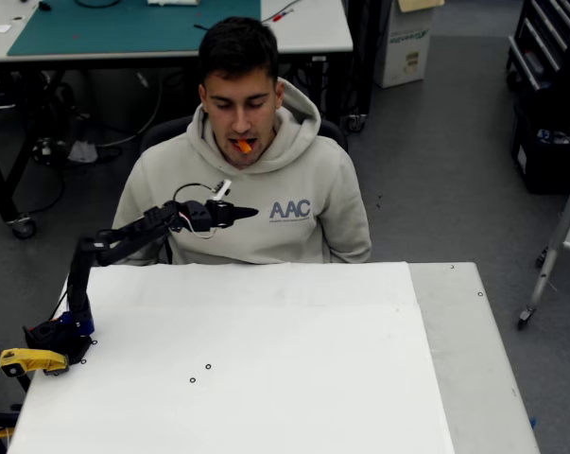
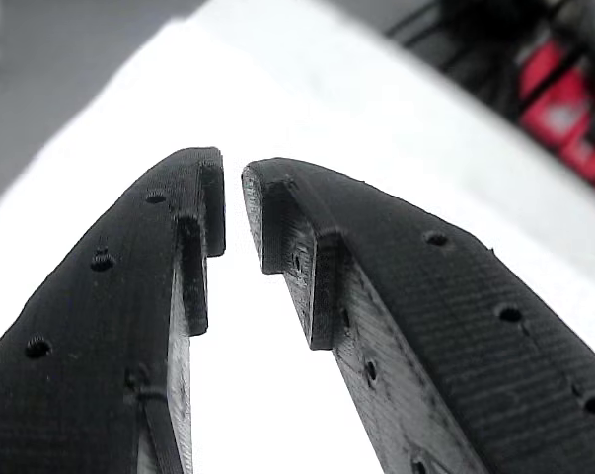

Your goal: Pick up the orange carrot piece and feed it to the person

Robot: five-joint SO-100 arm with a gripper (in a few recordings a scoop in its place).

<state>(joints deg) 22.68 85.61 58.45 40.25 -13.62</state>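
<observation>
Your fingers (image 2: pixel 233 212) are hanging nearly closed and empty; the carrot piece (image 1: pixel 243 146), at their twelve o'clock, is sitting between the person's (image 1: pixel 266 203) lips, so lurching forward risks jabbing his chest.

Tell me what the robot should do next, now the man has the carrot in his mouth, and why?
Probably pull back toward the white table. The tiny orange carrot piece already sits between the lips of the person in the beige hoodie, and the black claw hangs at chest height with nothing between its tips, so the feeding looks done and the arm is only in his way.
</observation>
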